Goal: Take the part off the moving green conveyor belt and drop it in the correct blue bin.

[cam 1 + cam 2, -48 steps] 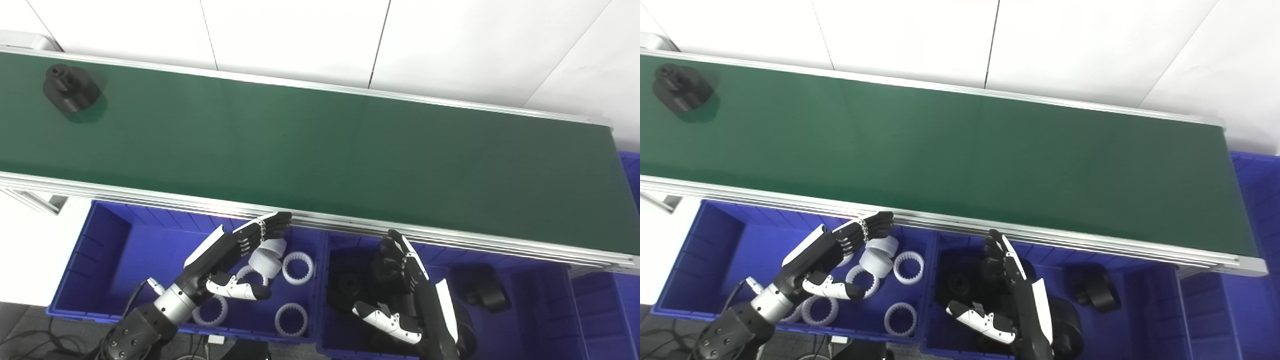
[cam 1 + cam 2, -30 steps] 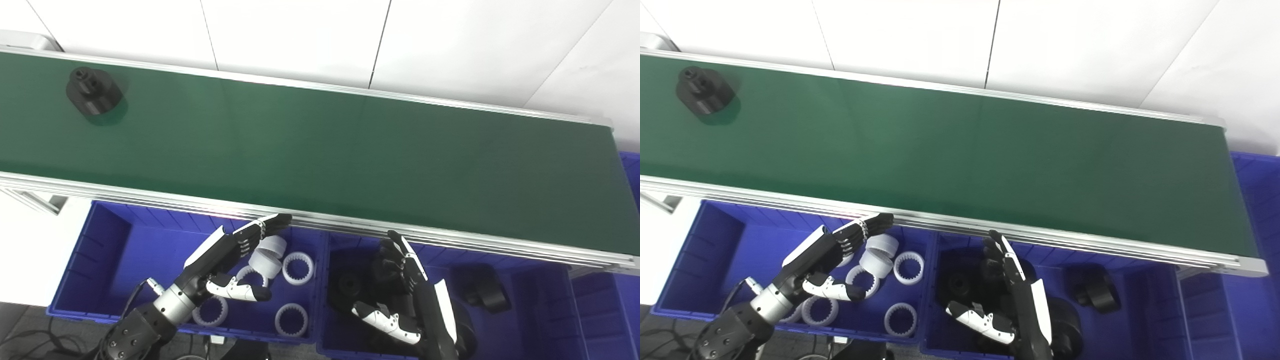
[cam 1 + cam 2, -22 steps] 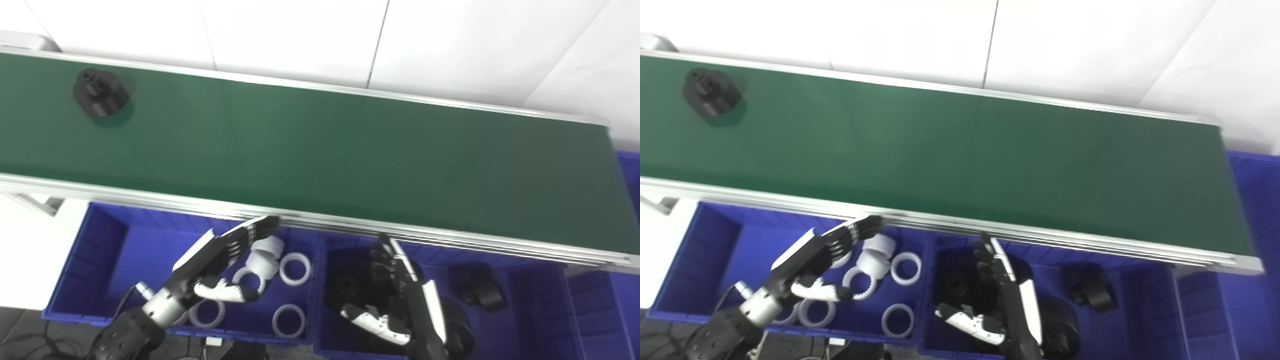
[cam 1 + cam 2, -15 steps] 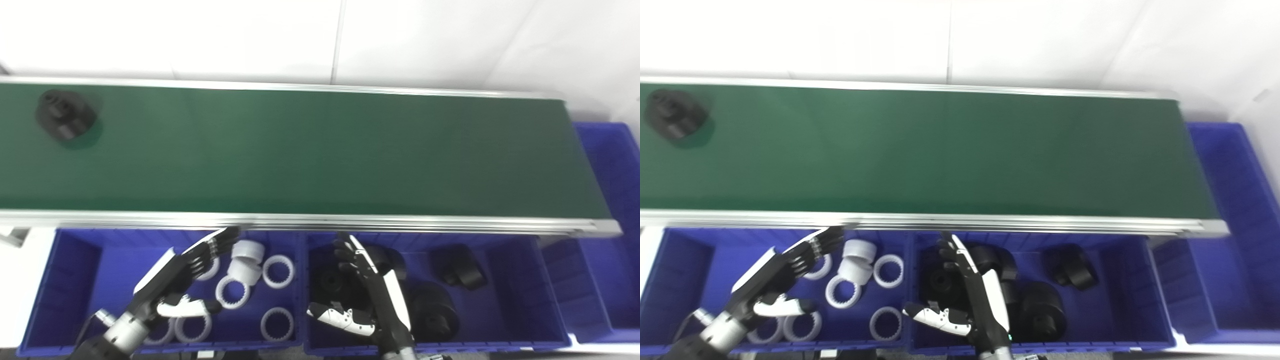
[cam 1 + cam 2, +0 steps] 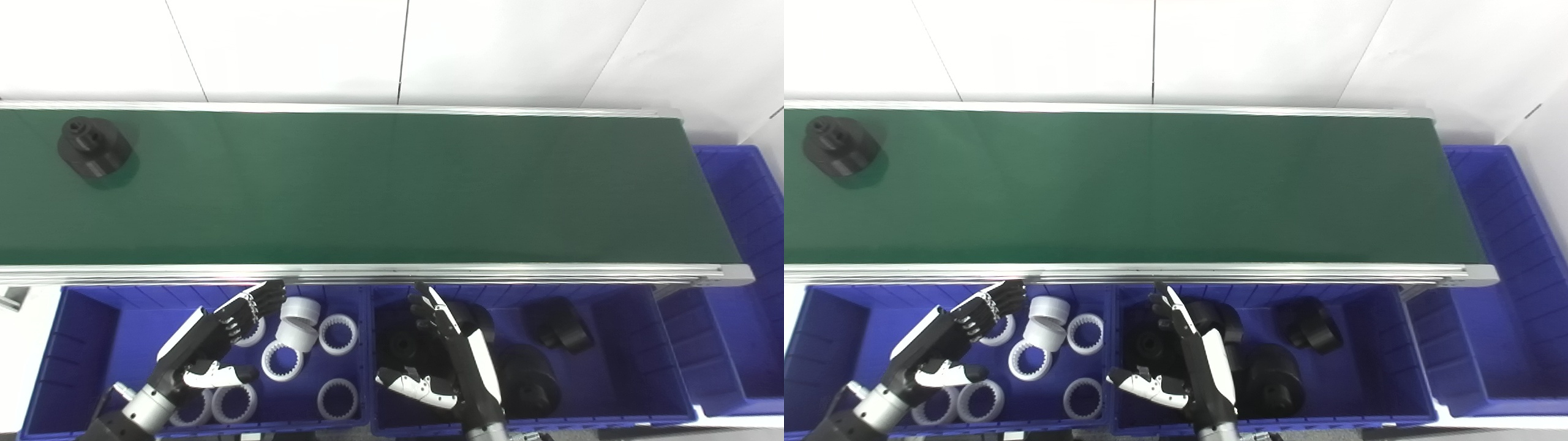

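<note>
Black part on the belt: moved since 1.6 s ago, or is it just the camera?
Cannot tell. The whole view shifted, so the conveyor belt offers no steady mark; the black part sits near its left end, far side.

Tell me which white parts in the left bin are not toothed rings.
The white cylindrical cap, lying tilted just beyond the left robot hand, and the second white cylindrical part against it; the other white parts are flat toothed rings.

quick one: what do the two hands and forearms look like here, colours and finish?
Both hands look alike: black fingers, white shell on the back of the hand, white thumb with a dark tip. The left hand sits on a silver metallic wrist cylinder above a black forearm. The right hand runs into a silver metallic wrist cylinder. No markings are readable.
</note>
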Robot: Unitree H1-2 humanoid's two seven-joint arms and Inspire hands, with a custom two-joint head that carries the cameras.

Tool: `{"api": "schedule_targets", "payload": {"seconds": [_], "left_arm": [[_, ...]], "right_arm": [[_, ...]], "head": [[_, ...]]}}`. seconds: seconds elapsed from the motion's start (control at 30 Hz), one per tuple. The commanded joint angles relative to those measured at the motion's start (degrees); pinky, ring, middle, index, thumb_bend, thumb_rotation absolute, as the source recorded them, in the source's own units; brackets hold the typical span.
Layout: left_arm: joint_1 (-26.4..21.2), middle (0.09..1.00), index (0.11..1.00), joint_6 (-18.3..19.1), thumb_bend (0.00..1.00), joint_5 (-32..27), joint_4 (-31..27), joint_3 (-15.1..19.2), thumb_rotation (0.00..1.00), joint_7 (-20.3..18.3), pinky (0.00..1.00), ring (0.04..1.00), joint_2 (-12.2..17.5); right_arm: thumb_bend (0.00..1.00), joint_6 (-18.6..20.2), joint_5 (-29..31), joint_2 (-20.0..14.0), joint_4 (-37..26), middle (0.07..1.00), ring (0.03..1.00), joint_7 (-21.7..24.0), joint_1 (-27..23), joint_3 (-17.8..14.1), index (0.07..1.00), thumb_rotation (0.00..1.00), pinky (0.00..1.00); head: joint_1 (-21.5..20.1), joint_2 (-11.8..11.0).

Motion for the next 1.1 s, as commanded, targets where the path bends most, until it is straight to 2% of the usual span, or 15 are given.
{"api": "schedule_targets", "payload": {"seconds": [0.0,0.03,0.07,0.1,0.13,0.27,0.33,0.37,0.47,0.5,0.67,0.73,0.9,1.0,1.07], "left_arm": [[-0.4,0.908,0.88,-2.0,0.83,-0.8,-0.8,1.0,0.45,-2.2,0.92,0.917,-1.0],[-0.3,0.893,0.859,-2.0,0.84,-0.6,-0.8,1.1,0.43,-2.3,0.87,0.89,-1.4],[0.0,0.887,0.851,-2.0,0.84,0.6,-1.2,0.7,0.44,-1.3,0.86,0.879,-1.7],[0.2,0.885,0.848,-2.0,0.85,1.5,-1.6,0.4,0.44,-0.6,0.85,0.876,-1.9],[0.1,0.881,0.843,-2.0,0.85,2.3,-1.6,0.1,0.44,0.0,0.84,0.87,-2.1],[-0.2,0.866,0.823,-2.0,0.87,3.8,-0.7,-1.1,0.48,1.7,0.8,0.849,-2.4],[-0.2,0.853,0.808,-2.0,0.87,4.2,-0.3,-1.6,0.48,2.8,0.78,0.833,-2.6],[-0.2,0.847,0.802,-2.0,0.87,3.9,0.0,-1.7,0.47,2.8,0.77,0.823,-2.7],[-0.5,0.843,0.796,-2.0,0.87,3.3,1.0,-2.1,0.45,2.7,0.76,0.815,-2.7],[-0.5,0.84,0.791,-2.0,0.87,3.4,1.2,-2.2,0.45,3.0,0.75,0.81,-2.8],[-0.9,0.831,0.782,-2.0,0.87,3.5,2.0,-2.3,0.44,3.3,0.74,0.798,-3.0],[-0.9,0.829,0.78,-2.0,0.87,3.9,2.1,-2.6,0.45,3.8,0.74,0.796,-2.9],[-1.0,0.827,0.779,-2.0,0.86,4.1,2.2,-3.0,0.45,4.6,0.73,0.792,-2.9],[-1.0,0.824,0.776,-2.0,0.86,4.2,2.4,-3.8,0.45,5.5,0.73,0.79,-3.1],[-0.9,0.819,0.773,-2.0,0.87,4.8,2.4,-4.5,0.44,6.7,0.73,0.79,-3.1]], "right_arm": [[0.81,-4.3,1.2,-0.6,0.5,0.864,0.831,-0.8,0.5,0.4,0.932,0.46,0.75],[0.81,-4.9,1.8,-1.0,0.8,0.869,0.837,-0.7,0.4,0.3,0.937,0.45,0.76],[0.8,-5.3,3.0,-1.6,1.3,0.875,0.846,-0.4,0.3,0.4,0.942,0.44,0.76],[0.8,-5.5,3.9,-2.0,1.6,0.877,0.849,-0.3,0.2,0.5,0.943,0.44,0.77],[0.8,-5.6,4.3,-2.6,1.9,0.881,0.856,-0.7,0.0,0.8,0.946,0.44,0.77],[0.8,-5.7,5.4,-4.5,3.2,0.88,0.861,-2.2,-0.9,2.0,0.959,0.46,0.79],[0.81,-5.7,6.2,-5.2,3.9,0.884,0.869,-2.9,-1.2,2.4,0.961,0.46,0.8],[0.81,-5.7,6.2,-5.3,4.2,0.882,0.863,-3.4,-1.4,2.6,0.961,0.46,0.76],[0.81,-5.7,6.5,-6.3,5.4,0.875,0.854,-5.1,-2.3,3.9,0.965,0.46,0.74],[0.81,-5.7,6.9,-6.5,5.6,0.875,0.857,-5.2,-2.4,4.1,0.966,0.46,0.74],[0.81,-5.6,7.6,-7.0,6.0,0.888,0.864,-5.9,-2.7,4.9,0.968,0.45,0.6],[0.8,-5.6,7.8,-7.2,6.2,0.893,0.874,-6.2,-2.9,5.1,0.973,0.45,0.7],[0.81,-5.6,8.7,-7.6,6.2,0.901,0.816,-6.6,-3.1,5.3,0.969,0.43,0.54],[0.8,-5.7,9.3,-8.3,6.1,0.894,0.813,-7.3,-3.3,5.8,0.967,0.42,0.57],[0.79,-5.7,9.6,-8.9,6.2,0.89,0.806,-8.0,-3.6,6.2,0.971,0.41,0.68]], "head": [[5.4,-1.8],[6.6,-2.2],[10.4,-3.8],[10.4,-3.8],[13.8,-5.4],[18.3,-8.2],[19.6,-9.8],[19.6,-9.8],[20.7,-11.5],[20.7,-11.5],[21.9,-12.4],[22.3,-12.5],[24.2,-12.7],[28.1,-13.3],[29.2,-13.7]]}}
